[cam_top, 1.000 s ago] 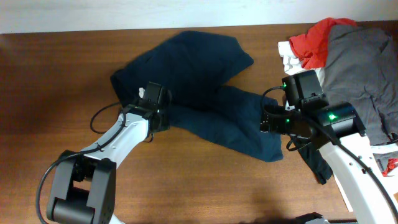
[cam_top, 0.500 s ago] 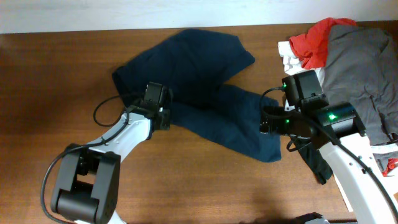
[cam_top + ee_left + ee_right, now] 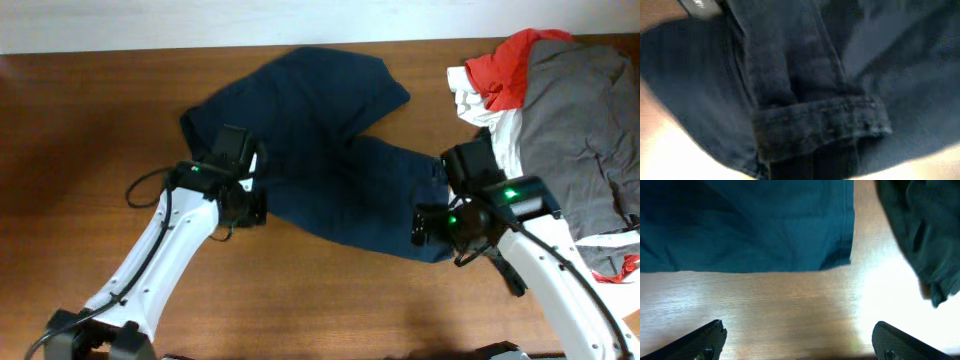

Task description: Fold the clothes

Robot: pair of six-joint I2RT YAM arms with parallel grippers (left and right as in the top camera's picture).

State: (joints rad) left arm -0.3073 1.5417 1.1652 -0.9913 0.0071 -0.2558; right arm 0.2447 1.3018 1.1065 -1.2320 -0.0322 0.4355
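We see the navy shorts (image 3: 330,140) lying crookedly across the middle of the surface (image 3: 90,130), one leg toward the far edge and the other running out to our right. The other clothes (grey, red and white) sit in a heap (image 3: 575,110) at the far right. Our left end effector (image 3: 248,205) is clenched on the shorts' near-left edge. Its wrist view is filled with a stitched band of dark cloth bunched close up, which we take as the pinch needed to lift that side. Our right end effector (image 3: 800,340) is released, spread wide over bare wood just beside the leg hem (image 3: 850,225) — placed, we judge, to take the opposite corner so the cloth can be drawn flat before folding.
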